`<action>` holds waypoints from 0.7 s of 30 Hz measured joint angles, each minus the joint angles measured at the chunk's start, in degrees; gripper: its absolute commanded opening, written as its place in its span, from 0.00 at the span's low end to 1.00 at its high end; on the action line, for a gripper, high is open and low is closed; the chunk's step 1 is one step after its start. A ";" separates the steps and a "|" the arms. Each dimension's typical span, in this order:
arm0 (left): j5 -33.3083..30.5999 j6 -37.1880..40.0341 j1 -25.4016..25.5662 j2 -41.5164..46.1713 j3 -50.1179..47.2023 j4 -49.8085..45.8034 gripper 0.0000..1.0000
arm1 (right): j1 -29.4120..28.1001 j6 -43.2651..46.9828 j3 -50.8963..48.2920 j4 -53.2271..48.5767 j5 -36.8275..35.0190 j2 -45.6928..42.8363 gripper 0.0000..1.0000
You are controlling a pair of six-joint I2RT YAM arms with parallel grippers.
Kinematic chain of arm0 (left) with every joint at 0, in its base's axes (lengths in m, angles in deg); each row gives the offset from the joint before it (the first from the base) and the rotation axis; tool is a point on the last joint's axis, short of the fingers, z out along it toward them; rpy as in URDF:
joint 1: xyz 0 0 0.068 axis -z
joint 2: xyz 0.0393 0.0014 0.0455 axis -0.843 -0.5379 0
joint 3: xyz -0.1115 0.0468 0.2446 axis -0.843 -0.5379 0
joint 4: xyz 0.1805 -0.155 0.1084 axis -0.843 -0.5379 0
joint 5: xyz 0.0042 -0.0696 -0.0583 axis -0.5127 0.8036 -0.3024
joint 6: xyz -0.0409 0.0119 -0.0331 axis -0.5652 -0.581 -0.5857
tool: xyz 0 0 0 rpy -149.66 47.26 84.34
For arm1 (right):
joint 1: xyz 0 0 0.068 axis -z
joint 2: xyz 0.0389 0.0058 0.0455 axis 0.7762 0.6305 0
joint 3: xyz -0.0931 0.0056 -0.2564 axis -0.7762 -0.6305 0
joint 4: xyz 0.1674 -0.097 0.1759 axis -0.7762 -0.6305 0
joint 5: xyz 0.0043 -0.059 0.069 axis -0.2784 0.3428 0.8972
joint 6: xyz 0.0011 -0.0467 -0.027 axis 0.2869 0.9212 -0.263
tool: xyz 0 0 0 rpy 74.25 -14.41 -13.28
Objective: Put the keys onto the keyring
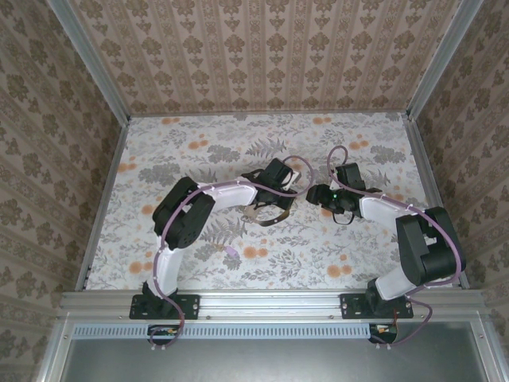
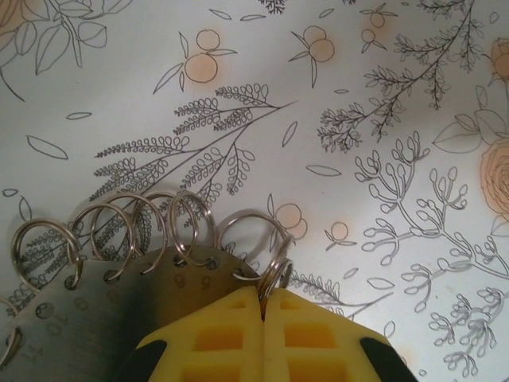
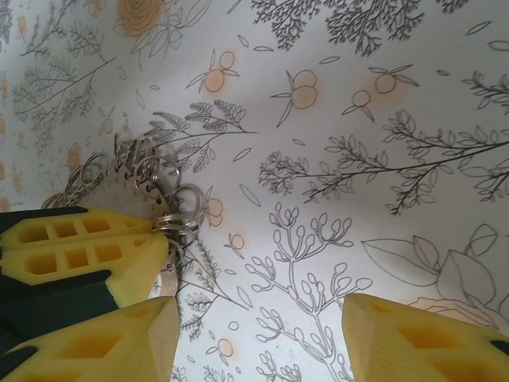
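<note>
The left gripper [image 2: 262,309] was pressed fully together, its yellow pads pinching one small silvery loop at twelve o'clock of their tips. That loop was the last in a row: small wire rings fanned from nine o'clock round to one o'clock along the curved edge of a flat grey plate [image 2: 95,318], each threaded through a hole in it. From above, the plate [image 1: 269,216] read as a thin dark curved band on the flowered table [image 1: 358,255], lying under the left gripper at about six o'clock of its wrist. The right gripper [image 3: 254,342] hung just beside the bunch, at three o'clock of it. Its fingers were roughly half apart, with nothing between them. By my judgement the job was in an early or middle stage. One piece was gripped, and several sat strung on the plate. As for writing, the plate carried stamped numerals: "10" was legible, another looked like "11", and the rest were too faint to read.
</note>
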 measured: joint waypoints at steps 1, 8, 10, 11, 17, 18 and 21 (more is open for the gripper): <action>0.15 0.15 -0.07 0.68 -0.66 -0.04 0.00 | 0.00 -0.02 -0.02 0.02 0.39 -0.20 0.56; 4.15 1.53 -2.23 8.48 -6.10 -0.66 0.00 | 0.00 -0.76 -1.57 1.16 5.20 -4.33 0.51; 6.01 1.97 -3.06 10.73 -6.97 -0.61 0.00 | 0.00 -1.07 -1.64 2.05 6.80 -5.14 0.50; 7.06 2.19 -3.48 11.82 -7.30 -0.46 0.00 | 0.00 -1.25 -1.75 2.84 7.78 -5.49 0.49; 12.50 3.80 -4.74 15.96 -7.85 0.04 0.00 | -0.02 -2.80 -2.82 8.44 14.29 -6.84 0.45; 13.29 4.04 -4.83 16.46 -7.89 0.04 0.00 | -0.07 -3.08 -3.08 9.70 15.50 -7.21 0.44; 15.54 4.70 -5.18 18.14 -8.24 0.09 0.00 | -0.46 -4.13 -3.37 13.66 18.91 -7.93 0.41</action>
